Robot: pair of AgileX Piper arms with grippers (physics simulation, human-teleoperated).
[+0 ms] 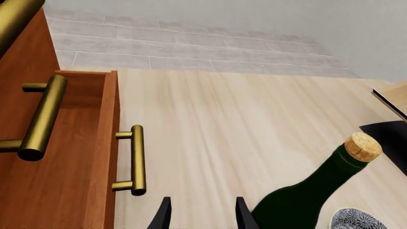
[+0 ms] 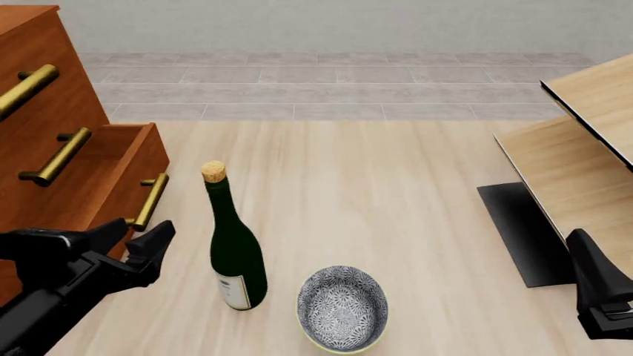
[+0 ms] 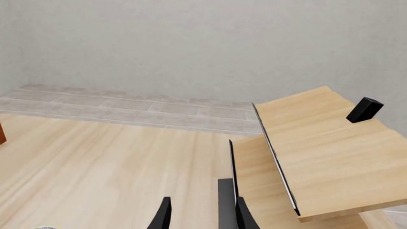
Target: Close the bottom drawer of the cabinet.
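Note:
The cabinet [image 2: 40, 141] stands at the left, reddish-brown with brass bar handles. Its bottom drawer [image 2: 133, 174] is pulled out toward the table's middle; its brass handle [image 2: 150, 202] faces the bottle. In the left wrist view the drawer front [image 1: 109, 138] and its handle [image 1: 137, 160] lie just beside my fingers. My left gripper [image 2: 136, 239] is open and empty, close to that handle and not touching it; it also shows in the left wrist view [image 1: 202, 214]. My right gripper [image 3: 202, 214] is open and empty at the front right [image 2: 594, 289].
A dark green corked bottle [image 2: 236, 252] stands upright just right of my left gripper. A patterned bowl [image 2: 343, 308] sits to the right of it. A pale wooden shelf unit [image 2: 579, 159] with a black base [image 2: 524, 233] stands at the right.

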